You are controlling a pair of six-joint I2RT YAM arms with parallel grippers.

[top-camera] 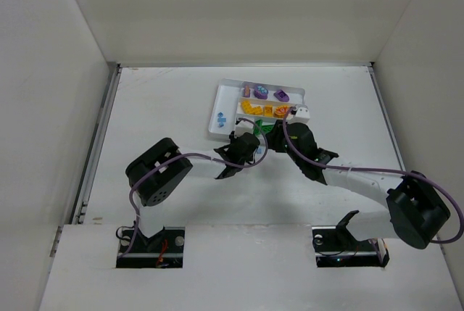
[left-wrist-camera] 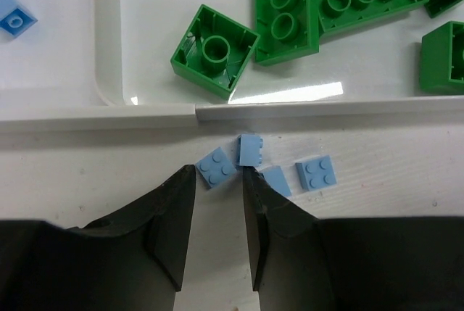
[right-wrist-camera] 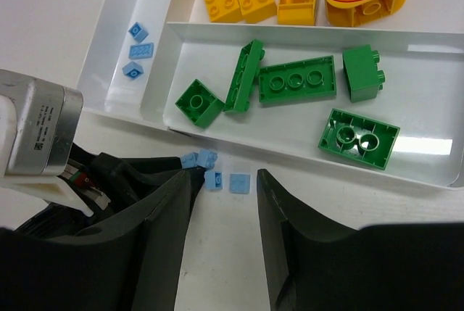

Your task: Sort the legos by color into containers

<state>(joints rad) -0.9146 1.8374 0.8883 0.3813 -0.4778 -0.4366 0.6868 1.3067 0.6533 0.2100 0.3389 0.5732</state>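
The left hand (left-wrist-camera: 217,172) stood narrowly parted and empty, with four pale blue legos (left-wrist-camera: 316,173) on the tabletop (left-wrist-camera: 87,173) just ahead of its fingertips, short of the tray wall (left-wrist-camera: 290,110); the step required centring one single brick between the jaws before closing.

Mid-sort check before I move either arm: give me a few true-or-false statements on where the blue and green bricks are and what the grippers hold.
1. Four loose pale blue bricks lie on the table, just outside the tray. True.
2. The tray compartment nearest them is empty. False: it holds several green bricks.
3. The right gripper holds a yellow brick. False: its jaws are open with nothing between them.
4. Some pale blue bricks already lie in the tray's end section. True.
5. The left gripper is over the purple bricks. False: it is at the loose blue ones by the tray's near wall.
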